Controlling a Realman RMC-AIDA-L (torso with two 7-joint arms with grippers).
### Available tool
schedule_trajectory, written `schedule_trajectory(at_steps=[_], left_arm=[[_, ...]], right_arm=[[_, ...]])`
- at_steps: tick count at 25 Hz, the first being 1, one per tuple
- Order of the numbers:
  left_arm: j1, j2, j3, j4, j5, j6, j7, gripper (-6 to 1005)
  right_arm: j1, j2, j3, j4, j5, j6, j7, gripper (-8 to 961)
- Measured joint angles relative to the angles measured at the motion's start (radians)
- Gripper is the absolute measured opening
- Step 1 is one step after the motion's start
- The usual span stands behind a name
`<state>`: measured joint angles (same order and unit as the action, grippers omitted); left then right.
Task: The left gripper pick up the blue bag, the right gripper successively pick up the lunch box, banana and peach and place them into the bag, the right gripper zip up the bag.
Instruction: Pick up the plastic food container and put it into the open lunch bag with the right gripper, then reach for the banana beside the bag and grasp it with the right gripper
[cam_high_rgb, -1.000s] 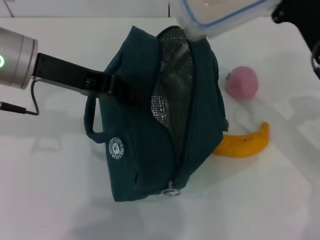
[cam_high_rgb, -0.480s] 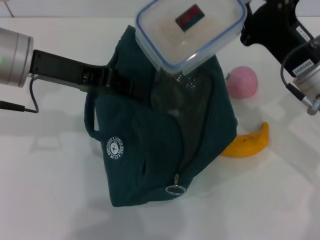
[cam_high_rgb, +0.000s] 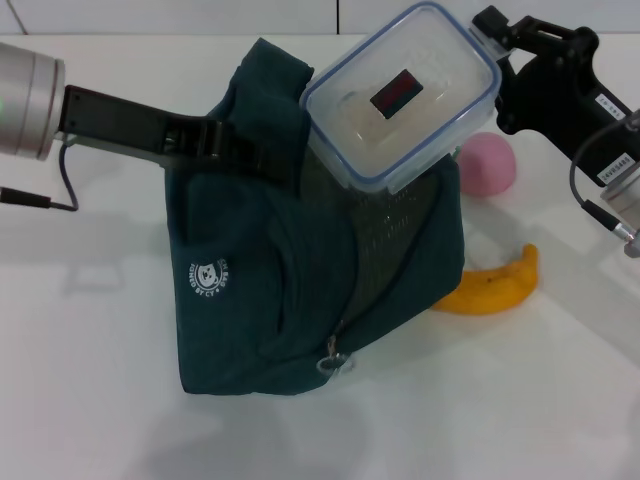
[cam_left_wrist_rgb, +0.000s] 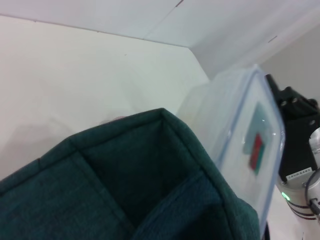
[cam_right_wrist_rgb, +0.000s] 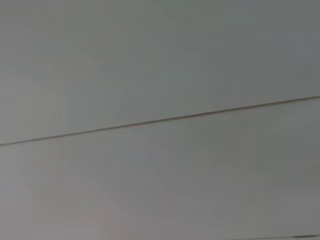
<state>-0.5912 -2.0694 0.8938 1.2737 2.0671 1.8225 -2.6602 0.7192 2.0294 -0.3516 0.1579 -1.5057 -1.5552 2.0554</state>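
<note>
Since half a second ago: lunch box (cam_high_rgb: 402, 95) came down and tilted, now over the bag's open mouth; bag (cam_high_rgb: 300, 270) shifted, logo and zip ring moved left.

Hidden or unclear: right gripper (cam_high_rgb: 497, 60) fingertips lie behind the box's far end, apparently clamped on it; right wrist view shows only a plain grey surface with a thin dark line. Left gripper (cam_high_rgb: 240, 160) is pressed into the bag's top edge and seems clenched on the fabric, its fingers mostly buried. Banana (cam_high_rgb: 492, 284) is part-covered by the bag's side; peach (cam_high_rgb: 486, 164) is part-hidden behind the box and bag.

Containers: bag interior, silver foil mesh, nothing seen inside. Box shut, contents not discernible (pale, clear walls).

Materials: bag is dark teal woven fabric, slumped; box is rounded rectangular clear plastic, blue rim, red-and-teal sticker. Banana and peach rest on the white table (cam_high_rgb: 100, 400), right of the bag.
</note>
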Motion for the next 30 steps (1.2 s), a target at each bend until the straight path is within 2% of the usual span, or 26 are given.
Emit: schedule_trajectory(at_steps=[17, 28, 30], left_arm=[[-0.015, 0.005, 0.006, -0.037, -0.049, 0.004, 0.034, 36], [-0.011, 0.004, 0.005, -0.038, -0.050, 0.007, 0.034, 36], [-0.008, 0.003, 0.004, -0.037, -0.050, 0.008, 0.034, 36]], right_arm=[[0.149, 0.000, -0.021, -0.011, -0.088, 0.094, -0.015, 244], [0.161, 0.000, -0.014, -0.005, -0.099, 0.070, -0.015, 257], [0.157, 0.000, -0.011, -0.012, -0.094, 0.053, -0.016, 334]])
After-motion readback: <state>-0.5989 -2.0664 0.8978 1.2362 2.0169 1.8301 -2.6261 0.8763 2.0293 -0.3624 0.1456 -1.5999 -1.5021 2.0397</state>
